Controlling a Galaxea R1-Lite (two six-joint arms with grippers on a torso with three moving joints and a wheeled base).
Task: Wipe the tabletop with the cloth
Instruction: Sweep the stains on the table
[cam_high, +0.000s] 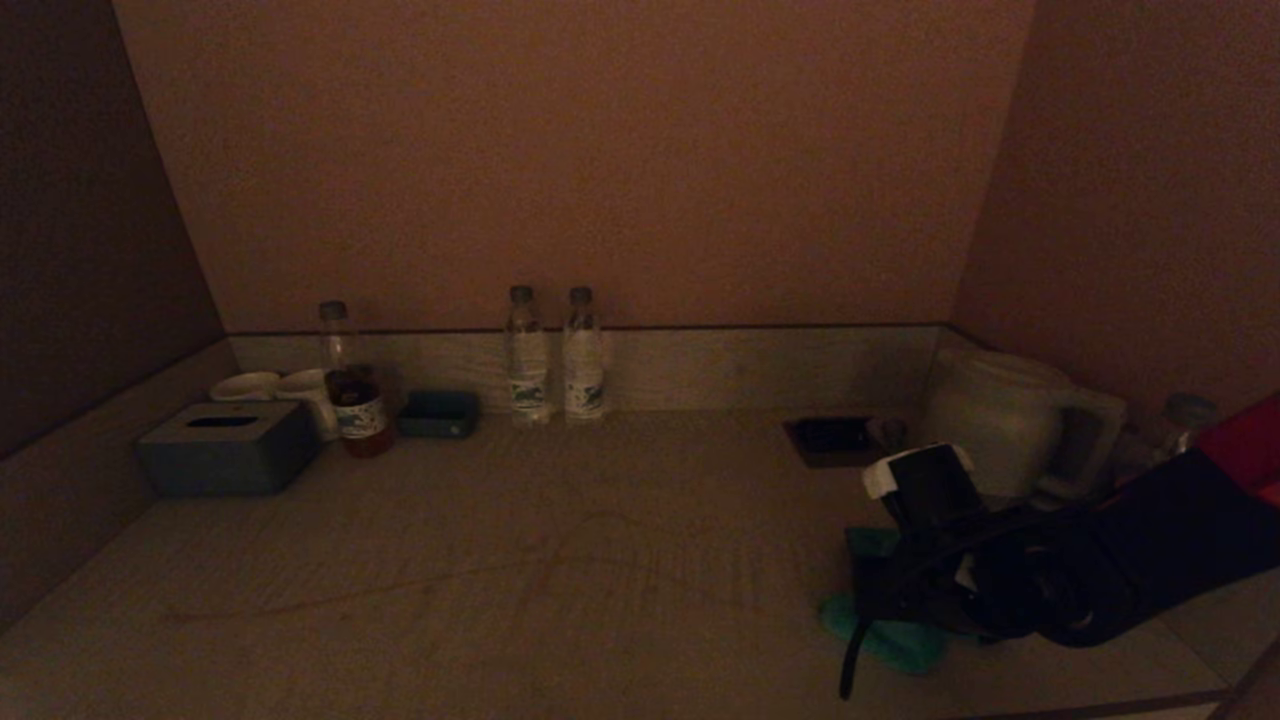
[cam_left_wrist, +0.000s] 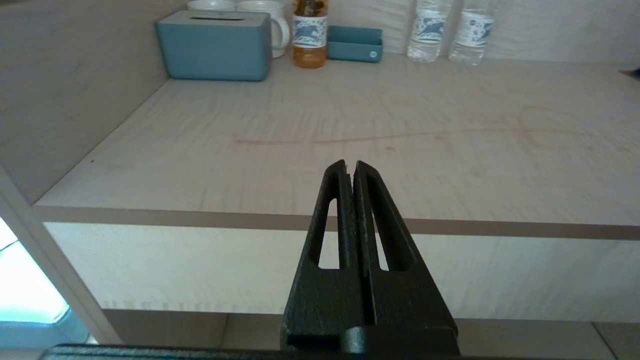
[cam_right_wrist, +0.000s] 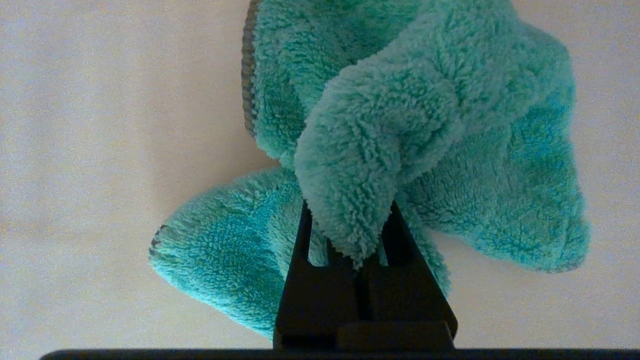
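The teal fuzzy cloth lies bunched on the tabletop at the front right, mostly hidden under my right arm. My right gripper points down onto it. In the right wrist view the cloth bulges over the right gripper, which is shut on a fold; the tips are buried in the pile. A faint reddish streak runs across the tabletop. My left gripper hangs shut and empty before the table's front edge, out of the head view.
At the back left stand a blue-grey tissue box, white mugs, a tea bottle and a small blue tray. Two water bottles stand at the back wall. A white kettle and a dark tray sit behind my right arm.
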